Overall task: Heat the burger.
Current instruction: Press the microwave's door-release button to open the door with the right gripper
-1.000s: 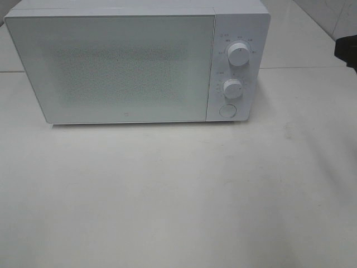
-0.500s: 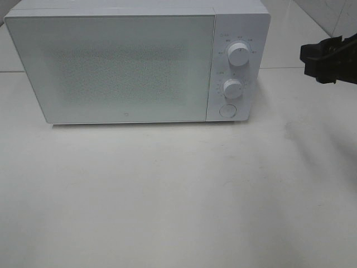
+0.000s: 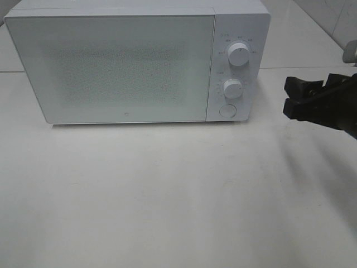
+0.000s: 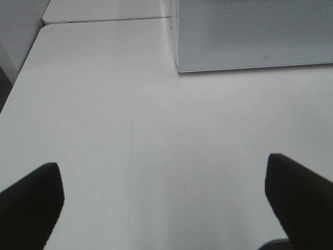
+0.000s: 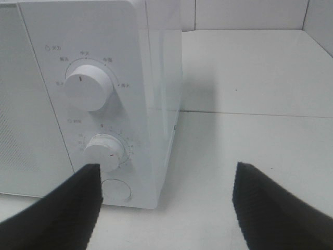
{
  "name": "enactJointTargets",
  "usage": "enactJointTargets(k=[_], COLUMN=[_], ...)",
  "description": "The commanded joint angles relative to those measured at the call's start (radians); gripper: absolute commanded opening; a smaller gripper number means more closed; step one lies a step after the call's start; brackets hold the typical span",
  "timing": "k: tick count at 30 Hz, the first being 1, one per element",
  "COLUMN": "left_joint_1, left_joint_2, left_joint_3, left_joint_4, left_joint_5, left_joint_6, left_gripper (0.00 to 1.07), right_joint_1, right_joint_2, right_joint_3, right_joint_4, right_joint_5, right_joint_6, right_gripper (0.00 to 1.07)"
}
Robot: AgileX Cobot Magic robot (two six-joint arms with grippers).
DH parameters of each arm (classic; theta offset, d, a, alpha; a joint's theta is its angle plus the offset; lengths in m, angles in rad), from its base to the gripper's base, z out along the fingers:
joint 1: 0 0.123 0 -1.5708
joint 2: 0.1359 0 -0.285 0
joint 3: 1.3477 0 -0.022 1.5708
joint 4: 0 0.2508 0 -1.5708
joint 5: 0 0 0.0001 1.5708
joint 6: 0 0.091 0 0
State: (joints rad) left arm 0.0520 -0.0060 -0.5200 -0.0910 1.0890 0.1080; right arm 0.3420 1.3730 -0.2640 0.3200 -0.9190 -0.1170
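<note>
The burger is out of view in every frame. A white microwave [image 3: 128,61] stands at the back of the table with its door shut. It has two round knobs, an upper [image 3: 239,54] and a lower [image 3: 232,88], above a round button [image 3: 227,110]. My right gripper [image 3: 291,96] is open and empty, in the air to the right of the microwave's control panel. In the right wrist view [image 5: 166,174] its fingers frame the lower knob [image 5: 104,152] and the microwave's right side. My left gripper [image 4: 164,179] is open and empty over bare table, in front of the microwave's left corner [image 4: 250,36].
The white table [image 3: 167,190] stretches in front of the microwave. A seam between table tops [image 4: 104,20] runs behind it on the left. A white tiled wall [image 5: 250,13] stands behind the table on the right.
My right gripper has come in from the right edge of the exterior view, moving left and down toward the microwave's control panel. The microwave has not moved.
</note>
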Motion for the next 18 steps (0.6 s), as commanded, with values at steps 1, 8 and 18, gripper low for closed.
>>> enactJointTargets(k=[1, 8, 18], left_joint_1=[-0.001, -0.001, -0.001], left_joint_2=[-0.015, -0.015, -0.015], left_joint_3=[0.003, 0.003, 0.003], left_joint_4=[-0.004, -0.004, -0.004], left_joint_5=[-0.014, -0.014, -0.014], left_joint_6=[-0.004, -0.004, -0.004], left_gripper=[0.98, 0.98, 0.98], right_joint_1=[0.053, 0.218, 0.408], right_joint_2=[0.034, 0.157, 0.277], right_joint_3=[0.003, 0.002, -0.019], right_joint_4=[0.072, 0.248, 0.497], right_joint_5=[-0.076, -0.213, -0.312], right_joint_6=[-0.041, -0.05, -0.083], right_gripper=[0.7, 0.7, 0.7])
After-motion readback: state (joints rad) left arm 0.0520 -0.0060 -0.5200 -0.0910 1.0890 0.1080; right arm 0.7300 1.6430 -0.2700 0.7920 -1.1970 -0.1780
